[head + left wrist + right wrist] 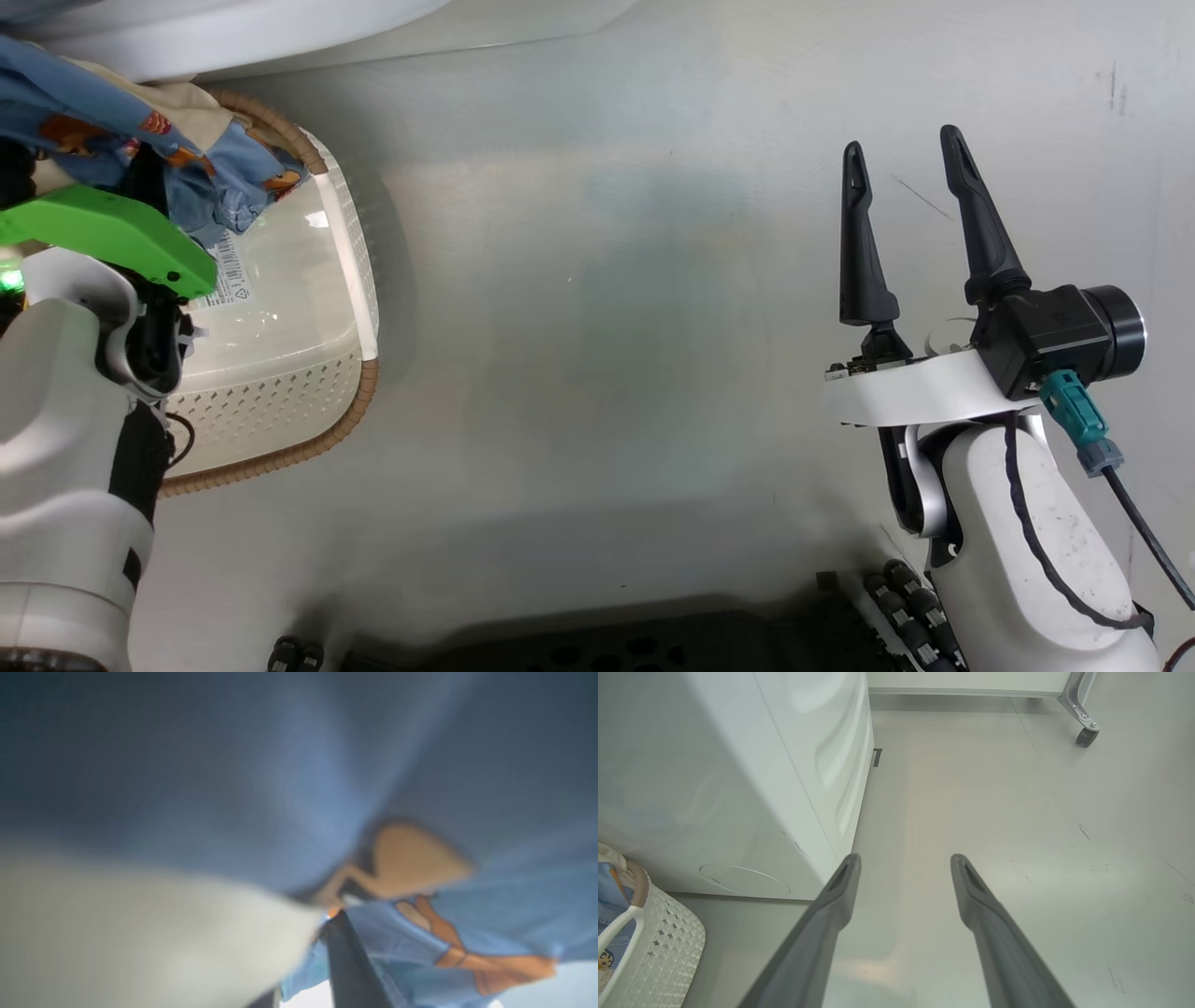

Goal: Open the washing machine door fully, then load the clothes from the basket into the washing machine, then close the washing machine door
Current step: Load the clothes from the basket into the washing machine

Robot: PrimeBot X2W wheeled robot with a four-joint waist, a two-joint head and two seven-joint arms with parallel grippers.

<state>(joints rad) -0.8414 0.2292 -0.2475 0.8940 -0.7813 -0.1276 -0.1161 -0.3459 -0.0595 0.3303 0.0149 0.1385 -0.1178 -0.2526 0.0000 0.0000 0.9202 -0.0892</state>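
There's the basket (pixel 350 280), down on the floor (pixel 607 373) at the left, with the washing machine (pixel 233 33) just behind it. The clothes (pixel 112 121) sit bunched over the basket's far-left corner, spilling across its rim, and the left arm (pixel 65 401) reaches in above its near side. Way over on the right, well apart from all that, the right pincer (pixel 902 140) hangs above the floor. From its wrist view, the machine is on the left, the basket at its foot, and a wheeled frame (pixel 1080 718) far behind.

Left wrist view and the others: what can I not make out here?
- Left gripper: left wrist view, blurred clothes hide all but one finger.
- Basket: head view, left arm covers its left side.
- Washing machine: right wrist view, top edge cuts off its upper front.
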